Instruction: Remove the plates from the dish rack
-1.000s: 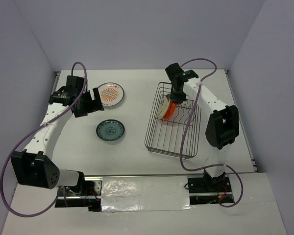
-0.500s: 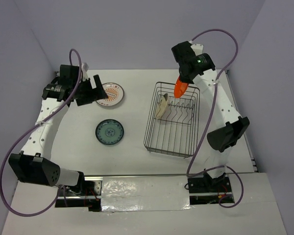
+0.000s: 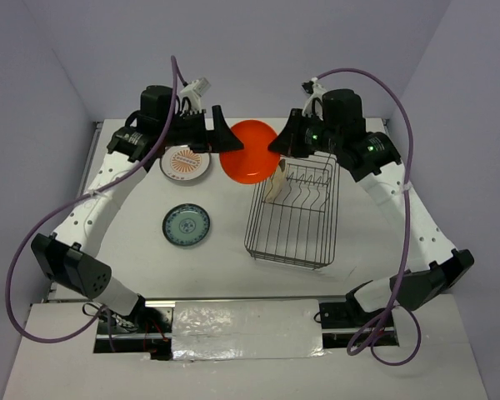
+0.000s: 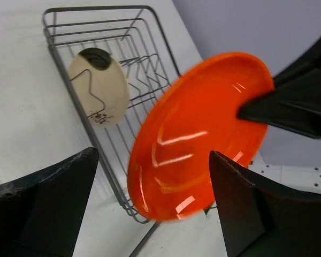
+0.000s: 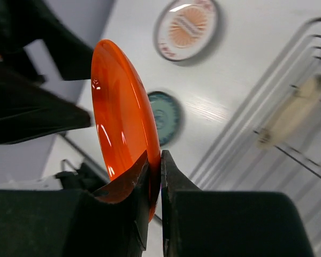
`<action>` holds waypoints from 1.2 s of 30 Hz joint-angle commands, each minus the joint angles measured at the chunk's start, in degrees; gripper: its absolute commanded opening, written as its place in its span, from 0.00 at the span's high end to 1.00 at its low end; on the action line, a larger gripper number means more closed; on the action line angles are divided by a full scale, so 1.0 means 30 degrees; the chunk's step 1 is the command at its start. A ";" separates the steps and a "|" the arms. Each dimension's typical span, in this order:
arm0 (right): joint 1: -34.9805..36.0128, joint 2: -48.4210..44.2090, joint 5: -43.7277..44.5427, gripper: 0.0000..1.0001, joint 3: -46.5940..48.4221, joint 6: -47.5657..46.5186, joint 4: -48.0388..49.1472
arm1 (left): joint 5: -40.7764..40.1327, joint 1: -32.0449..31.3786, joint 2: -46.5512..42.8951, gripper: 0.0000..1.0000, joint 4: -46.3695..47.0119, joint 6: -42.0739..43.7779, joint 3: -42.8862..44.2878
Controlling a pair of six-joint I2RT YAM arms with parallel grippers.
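Observation:
My right gripper (image 3: 277,143) (image 5: 159,155) is shut on the rim of the solid orange plate (image 3: 248,152) (image 5: 123,123) and holds it in the air left of the dish rack (image 3: 252,225). My left gripper (image 3: 229,137) (image 4: 152,155) is open, its fingers spread either side of the plate's left edge (image 4: 198,134) without closing on it. A cream plate (image 3: 277,182) (image 4: 99,88) stands upright between the prongs at the rack's far left (image 4: 96,8).
A white plate with an orange pattern (image 3: 186,162) (image 5: 186,28) and a teal plate (image 3: 186,225) (image 5: 163,116) lie flat on the white table left of the rack. Purple walls close in the back and both sides.
My right gripper lifted the orange plate out of the rack and swung it left, high over the table. My left arm rose and moved right to meet the plate.

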 commanded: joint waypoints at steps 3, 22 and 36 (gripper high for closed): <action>0.0093 0.0050 -0.5098 1.00 -0.1301 0.2205 0.6375 | -0.2661 0.0077 0.0479 0.23 -0.1899 0.1434 0.0717; -0.0669 0.1017 0.7556 0.00 -0.2324 0.1184 -0.2794 | -0.8818 0.5258 -0.4031 0.97 -0.2756 -0.1056 -1.1549; -0.0085 0.4557 0.9361 0.00 0.0155 0.0446 -0.5715 | -0.9778 0.5731 -0.3068 0.00 -0.2280 -0.0734 -1.4403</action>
